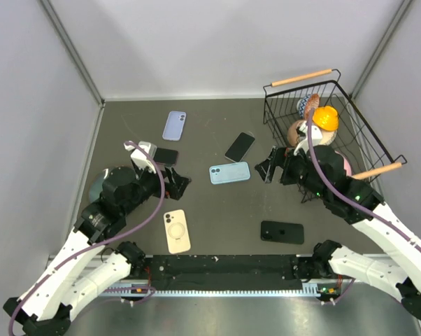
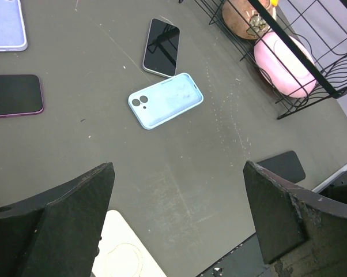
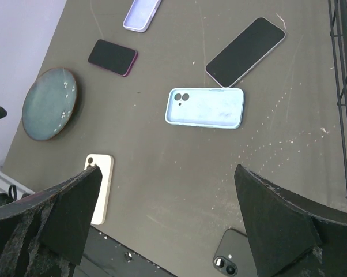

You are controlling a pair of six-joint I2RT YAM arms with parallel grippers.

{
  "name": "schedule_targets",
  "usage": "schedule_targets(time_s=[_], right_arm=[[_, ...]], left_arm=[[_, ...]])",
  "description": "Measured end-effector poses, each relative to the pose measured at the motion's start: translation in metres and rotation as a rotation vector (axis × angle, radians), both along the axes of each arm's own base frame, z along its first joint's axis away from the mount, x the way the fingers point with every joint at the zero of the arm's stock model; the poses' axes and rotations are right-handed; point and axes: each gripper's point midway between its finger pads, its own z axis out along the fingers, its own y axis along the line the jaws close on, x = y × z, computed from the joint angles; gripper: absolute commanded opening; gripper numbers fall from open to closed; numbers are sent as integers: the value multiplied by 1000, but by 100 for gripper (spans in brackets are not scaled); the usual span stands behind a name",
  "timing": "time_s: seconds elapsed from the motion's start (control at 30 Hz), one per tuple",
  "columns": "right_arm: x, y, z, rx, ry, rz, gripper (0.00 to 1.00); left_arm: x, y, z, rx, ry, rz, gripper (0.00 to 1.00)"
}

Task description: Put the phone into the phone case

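Top external: judging phone (image 1: 239,146) stiff, slick, lying flat beside pliable blue case (image 1: 229,172), favouring pinching across long edges, noting left claw (image 1: 180,183) and right claw (image 1: 269,168) gaping empty.

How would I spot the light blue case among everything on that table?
Start at the black wire basket at the far right. Left of it, mid-table, lies the light blue case, beside a black-screened phone. It alone is pale blue.

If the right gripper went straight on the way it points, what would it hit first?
Most likely the light blue phone case, lying flat ahead of the open right gripper, though the dark table may come first.
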Motion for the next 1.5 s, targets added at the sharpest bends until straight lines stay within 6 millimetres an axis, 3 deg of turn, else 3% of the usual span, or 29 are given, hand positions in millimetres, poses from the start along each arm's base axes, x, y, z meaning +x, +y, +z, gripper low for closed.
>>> schedule_targets(time_s=[0.33, 0.43, 0.63, 0.73, 0.87, 1.03, 1.23, 1.5], right_arm=[[4, -13, 6, -31, -50, -47, 99], [5, -15, 5, -78, -75, -27, 95], [2, 5, -6, -253, -150, 222, 93], [8, 14, -23, -374, -158, 327, 92], [8, 14, -65, -575, -119, 499, 95], [-15, 3, -102, -770, -118, 760, 99], [-30, -11, -135, -862, -74, 882, 99], [-69, -27, -201, -973, 48, 1045, 99]], left_arm=[[6, 8, -7, 50, -20, 32, 99], [8, 13, -7, 70, -39, 52, 99], [8, 23, -12, 93, -74, 84, 99], [7, 29, -11, 99, -88, 103, 99], [8, 35, -7, 103, -112, 131, 99], [5, 43, 3, 93, -154, 153, 99], [3, 50, 9, 84, -180, 180, 99], [3, 53, 9, 89, -188, 193, 99]])
